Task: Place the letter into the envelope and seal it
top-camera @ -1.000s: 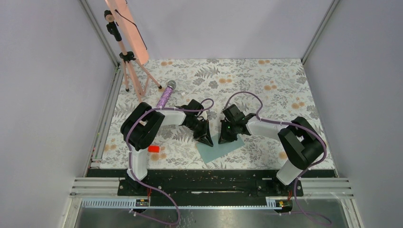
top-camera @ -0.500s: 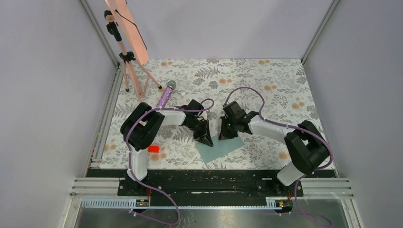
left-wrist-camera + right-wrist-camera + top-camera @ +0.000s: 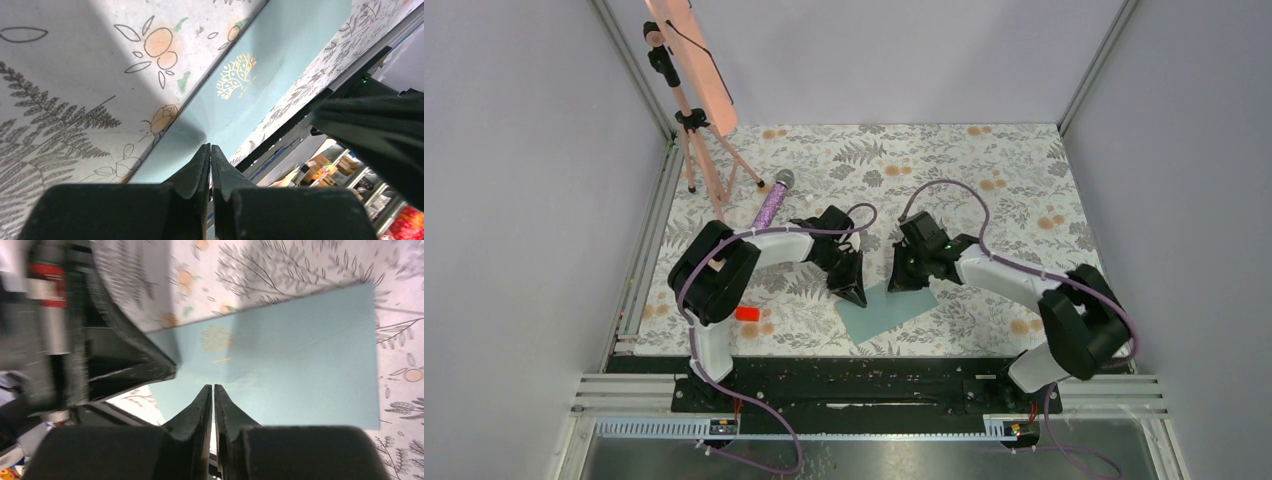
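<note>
The teal envelope (image 3: 890,309) lies flat on the floral table near the front edge, its side with a gold tree emblem (image 3: 235,76) facing up. My left gripper (image 3: 856,294) is shut, its tips (image 3: 210,146) resting at the envelope's left edge (image 3: 260,95). My right gripper (image 3: 905,279) is shut, its tips (image 3: 213,386) low over the envelope's face (image 3: 305,355) by its far edge. The two grippers stand close, facing each other across the envelope. Neither holds anything. The tan-peach letter is not in view.
A small red object (image 3: 747,313) lies left of the envelope. A purple glitter microphone (image 3: 772,202) lies behind the left arm. A tripod with a salmon-pink panel (image 3: 692,62) stands at the back left. A black rail (image 3: 864,375) runs along the front edge.
My right gripper has risen and shifted slightly back over the envelope, and its elbow has swung right. My left gripper has barely moved. The envelope stays put.
</note>
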Controlling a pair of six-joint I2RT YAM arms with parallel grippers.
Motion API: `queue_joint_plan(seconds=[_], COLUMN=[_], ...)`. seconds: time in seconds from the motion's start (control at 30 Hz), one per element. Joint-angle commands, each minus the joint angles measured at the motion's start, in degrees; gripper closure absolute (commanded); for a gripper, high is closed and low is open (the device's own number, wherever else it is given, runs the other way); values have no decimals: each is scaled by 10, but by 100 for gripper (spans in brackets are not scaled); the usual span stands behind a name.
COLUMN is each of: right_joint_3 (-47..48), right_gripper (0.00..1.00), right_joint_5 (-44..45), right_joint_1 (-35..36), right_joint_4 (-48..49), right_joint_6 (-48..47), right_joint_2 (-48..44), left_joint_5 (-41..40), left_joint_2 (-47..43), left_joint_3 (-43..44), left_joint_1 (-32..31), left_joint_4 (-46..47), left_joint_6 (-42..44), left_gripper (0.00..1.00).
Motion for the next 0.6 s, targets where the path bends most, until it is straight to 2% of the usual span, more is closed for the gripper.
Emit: queue_joint_plan(seconds=[0.0,0.27,0.33,0.47,0.57], right_joint_3=[44,48,42,59,99], right_gripper=[87,75,65,28,18], right_joint_5=[33,116,141,197,245], right_joint_1=[-12,-48,-59,-73,-74], right_joint_4=[-9,-60,-78,-143,-219], right_joint_6=[-13,-21,-23,-29,-32], right_joint_2=[-96,-189,-208,-221,-208], left_joint_5=[-26,-38,-42,-59,-79], left_joint_2=[-44,-81,-97,-129,-150], left_joint_3=[33,46,45,56,85], left_joint_1=[-8,-21,-27,-43,-55], left_joint_4=[-28,-59,-59,-68,-90], left_joint_6=[53,97,103,118,134], left_gripper=[95,95,95,88,78])
